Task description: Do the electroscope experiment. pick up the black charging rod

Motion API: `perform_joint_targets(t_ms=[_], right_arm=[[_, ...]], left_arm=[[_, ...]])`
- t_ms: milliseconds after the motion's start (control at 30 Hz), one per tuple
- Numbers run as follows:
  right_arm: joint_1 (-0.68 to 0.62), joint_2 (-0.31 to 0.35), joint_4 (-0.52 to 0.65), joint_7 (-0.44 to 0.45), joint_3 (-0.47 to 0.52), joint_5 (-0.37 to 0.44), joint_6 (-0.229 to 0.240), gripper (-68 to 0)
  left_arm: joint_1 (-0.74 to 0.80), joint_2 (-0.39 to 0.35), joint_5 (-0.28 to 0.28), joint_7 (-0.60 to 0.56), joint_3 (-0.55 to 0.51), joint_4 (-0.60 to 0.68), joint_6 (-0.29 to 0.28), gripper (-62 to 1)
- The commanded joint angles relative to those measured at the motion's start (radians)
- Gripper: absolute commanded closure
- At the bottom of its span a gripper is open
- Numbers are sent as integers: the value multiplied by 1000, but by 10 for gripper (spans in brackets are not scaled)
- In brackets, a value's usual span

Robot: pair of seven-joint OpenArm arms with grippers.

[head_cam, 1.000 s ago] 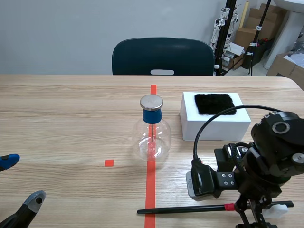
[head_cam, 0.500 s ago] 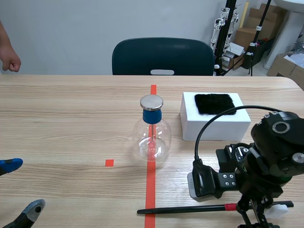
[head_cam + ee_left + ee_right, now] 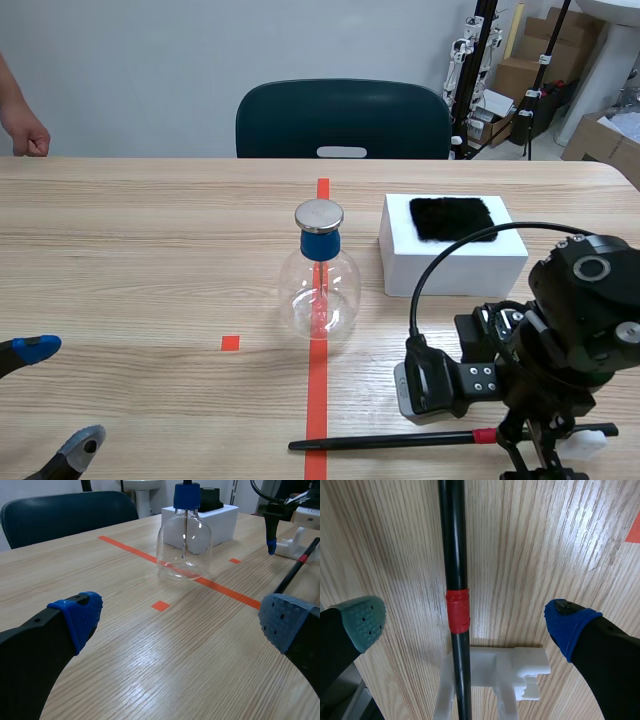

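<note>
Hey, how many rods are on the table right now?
1. The black charging rod lies on the table close to the robot, its red-banded end on a white holder under the open right gripper. No other shows.

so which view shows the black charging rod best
Right wrist view: the black charging rod fills it close up, red band clear. The scene view shows most of it, thin; the left wrist view only part.

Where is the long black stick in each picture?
Scene view: black rod lies on the table near the robot, across the tape line.
Left wrist view: ahead of the gripper, slanting beside the white stand.
Right wrist view: between the open fingers.
Shared landmark: its red band.
</note>
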Motion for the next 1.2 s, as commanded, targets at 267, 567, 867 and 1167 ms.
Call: perform_joint_targets(t_ms=[267,567,867,1167], right_arm=[[20,11,12,1,6,8,-12,-361],[20,11,12,0,6,8,-12,-227],[20,11,12,0,6,8,-12,-62],[19,11,12,13,6,14,-12,0]], left_arm=[[-2,-12,-17,-46,2,15,9,-623],[-2,-13,-17,-46,9,15,13,-623],[-2,-16,-17,-46,9,17,13,-623],[15,-35,-114,25,63,60,13,-623]])
